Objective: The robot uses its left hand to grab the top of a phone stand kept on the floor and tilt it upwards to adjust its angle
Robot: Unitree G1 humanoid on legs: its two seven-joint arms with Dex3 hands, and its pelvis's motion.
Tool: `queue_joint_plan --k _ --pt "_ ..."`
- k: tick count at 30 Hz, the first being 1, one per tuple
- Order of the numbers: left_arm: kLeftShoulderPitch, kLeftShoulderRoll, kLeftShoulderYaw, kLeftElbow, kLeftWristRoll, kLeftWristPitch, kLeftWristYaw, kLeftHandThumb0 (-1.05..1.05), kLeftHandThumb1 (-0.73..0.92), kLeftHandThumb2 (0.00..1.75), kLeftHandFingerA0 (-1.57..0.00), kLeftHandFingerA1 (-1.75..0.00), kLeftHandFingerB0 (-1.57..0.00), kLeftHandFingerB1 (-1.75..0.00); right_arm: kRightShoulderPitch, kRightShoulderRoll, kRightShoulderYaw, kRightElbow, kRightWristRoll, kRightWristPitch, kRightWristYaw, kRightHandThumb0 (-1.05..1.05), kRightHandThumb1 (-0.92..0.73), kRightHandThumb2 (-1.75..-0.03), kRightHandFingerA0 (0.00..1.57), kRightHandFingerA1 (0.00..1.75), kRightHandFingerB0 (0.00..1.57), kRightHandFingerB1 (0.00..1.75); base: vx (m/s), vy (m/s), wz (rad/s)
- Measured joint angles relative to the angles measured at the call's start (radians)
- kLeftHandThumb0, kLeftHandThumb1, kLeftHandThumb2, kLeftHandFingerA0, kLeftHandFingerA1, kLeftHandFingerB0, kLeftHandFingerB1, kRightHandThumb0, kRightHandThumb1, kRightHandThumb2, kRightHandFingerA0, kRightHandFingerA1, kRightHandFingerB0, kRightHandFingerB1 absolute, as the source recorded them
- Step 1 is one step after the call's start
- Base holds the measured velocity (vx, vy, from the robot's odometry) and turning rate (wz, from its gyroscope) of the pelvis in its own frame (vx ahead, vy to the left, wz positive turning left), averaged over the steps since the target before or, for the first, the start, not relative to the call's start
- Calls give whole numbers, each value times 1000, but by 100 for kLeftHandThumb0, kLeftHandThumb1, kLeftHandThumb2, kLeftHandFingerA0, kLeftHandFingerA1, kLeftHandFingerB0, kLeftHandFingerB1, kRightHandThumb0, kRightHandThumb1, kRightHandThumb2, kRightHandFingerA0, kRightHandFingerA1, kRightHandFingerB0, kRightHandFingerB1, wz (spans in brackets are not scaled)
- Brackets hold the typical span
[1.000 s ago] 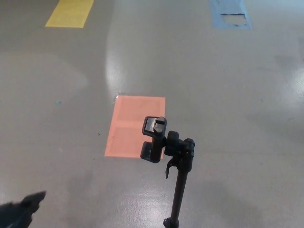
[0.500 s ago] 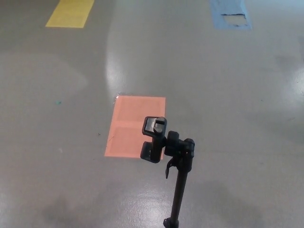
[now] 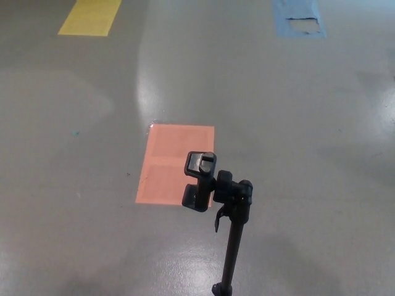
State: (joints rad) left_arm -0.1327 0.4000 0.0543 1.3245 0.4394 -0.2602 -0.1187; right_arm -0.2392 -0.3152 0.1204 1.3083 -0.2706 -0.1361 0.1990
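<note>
Neither hand shows in my head view, so I cannot tell their state; the phone stand (image 3: 231, 228) stands alone, its clamp head (image 3: 200, 180) raised, fitting an adjustment either pending or done.

Even, soft indoor light
Pale glare is streaking down the glossy floor (image 3: 92, 203); shadows are staying faint, and focus is holding sharp.

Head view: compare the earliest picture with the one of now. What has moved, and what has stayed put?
The robot's left hand, seen a second ago at the lower left corner, has withdrawn out of view. It took hold of nothing. The phone stand stands unmoved, its clamp at the same angle before the orange floor patch.
</note>
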Motion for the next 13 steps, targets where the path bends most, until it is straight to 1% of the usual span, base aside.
queue_joint_plan --k 6,7,8,13 --pt "15 0 -39 0 -13 1 -26 -83 78 107 -8 -28 -7 -15 13 0 7 1 -2 0 -7 -67 -79 -64 15 34 18 29 0 0 0" --pt "14 0 -42 0 -14 1 -28 -84 77 106 -8 -29 -7 -17 12 0 6 1 -2 1 -8 -68 -79 -64 16 34 19 28 0 0 0" --pt "11 0 -47 0 -15 3 -30 -73 71 108 -3 -35 -2 -25 11 0 4 1 -1 1 -8 -68 -79 -64 16 35 19 29 0 0 0" --pt "-8 0 -63 -1 -25 6 -35 -72 71 107 -4 -37 -3 -26 1 0 -10 4 3 5 -12 -69 -79 -64 18 36 19 29 0 0 0"
